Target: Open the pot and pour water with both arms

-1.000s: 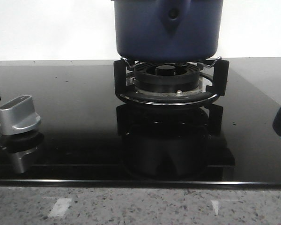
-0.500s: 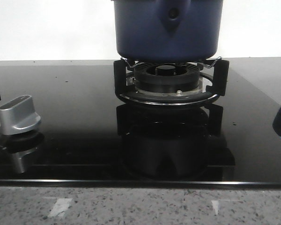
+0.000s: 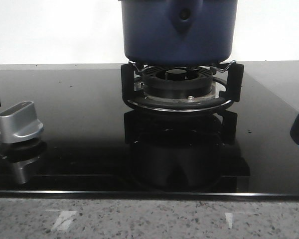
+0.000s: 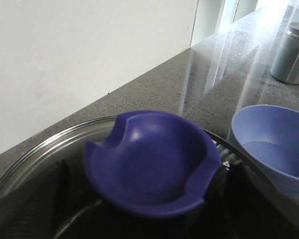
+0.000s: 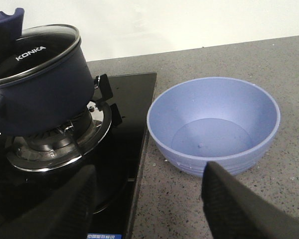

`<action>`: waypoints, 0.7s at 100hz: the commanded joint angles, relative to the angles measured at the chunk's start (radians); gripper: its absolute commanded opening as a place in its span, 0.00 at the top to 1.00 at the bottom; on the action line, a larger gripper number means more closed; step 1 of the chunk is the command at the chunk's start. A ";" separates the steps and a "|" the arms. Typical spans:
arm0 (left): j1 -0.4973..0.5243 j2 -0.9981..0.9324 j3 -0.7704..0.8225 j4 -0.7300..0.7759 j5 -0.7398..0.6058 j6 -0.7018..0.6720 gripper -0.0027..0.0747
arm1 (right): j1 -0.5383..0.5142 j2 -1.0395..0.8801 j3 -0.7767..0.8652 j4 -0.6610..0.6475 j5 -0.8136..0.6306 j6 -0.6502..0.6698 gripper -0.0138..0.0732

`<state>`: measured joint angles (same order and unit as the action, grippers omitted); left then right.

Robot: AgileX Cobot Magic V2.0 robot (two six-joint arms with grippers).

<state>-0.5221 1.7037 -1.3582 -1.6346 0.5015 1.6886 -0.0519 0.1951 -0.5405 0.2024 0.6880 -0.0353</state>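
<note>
At the far left of the front view a silver knob (image 3: 20, 122) stands on the glossy black cooktop (image 3: 79, 114), which lies on the speckled grey tabletop (image 3: 149, 219). Further right, at the middle, the pot (image 3: 178, 31) sits on the burner stand (image 3: 182, 89), its pointed handle bracket facing the camera; its top is cut off in this view.

The left wrist view looks down from close above the pot's lid knob (image 4: 149, 162), a dark blue cupped piece, with the steel rim of the glass lid (image 4: 35, 149) curving round it. Dark shapes low in that view may be the left pincer's fingers, but they are too dim to make out, so I cannot tell how far open it is or whether it has the knob.

The right wrist view shows the lid on the pot and, just beside the cooktop on the tabletop, a pale blue bowl (image 5: 214, 124) holding a little water. The right pincer (image 5: 154, 204) hangs wide apart and empty near the bowl, with both dark fingers (image 5: 239, 206) plainly separate.

By my reading the opening step is in hand: the lid is not yet off. The next move calls for the left pincer to close squarely on the knob and lift straight up, so the pot stays seated on the stand. The right arm would then need a firm hold on the bowl.
</note>
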 commanded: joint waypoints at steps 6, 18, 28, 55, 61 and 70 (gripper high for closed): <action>-0.001 -0.029 -0.033 -0.091 0.033 0.053 0.25 | 0.000 0.023 -0.024 -0.003 -0.076 -0.011 0.37; -0.001 -0.021 -0.033 -0.110 0.035 0.089 0.24 | 0.000 0.023 -0.024 -0.003 -0.076 -0.011 0.37; -0.001 -0.013 -0.033 -0.157 0.033 0.091 0.24 | 0.000 0.023 -0.024 -0.003 -0.076 -0.011 0.37; -0.001 0.003 -0.033 -0.237 0.052 0.091 0.25 | 0.000 0.023 -0.024 -0.003 -0.076 -0.011 0.37; -0.001 0.005 -0.033 -0.237 0.074 0.091 0.25 | 0.000 0.023 -0.024 -0.003 -0.076 -0.011 0.37; -0.001 0.012 -0.033 -0.234 0.093 0.116 0.25 | 0.000 0.023 -0.024 -0.003 -0.076 -0.011 0.37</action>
<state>-0.5221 1.7461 -1.3639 -1.7975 0.5354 1.7928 -0.0519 0.1951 -0.5405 0.2024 0.6880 -0.0353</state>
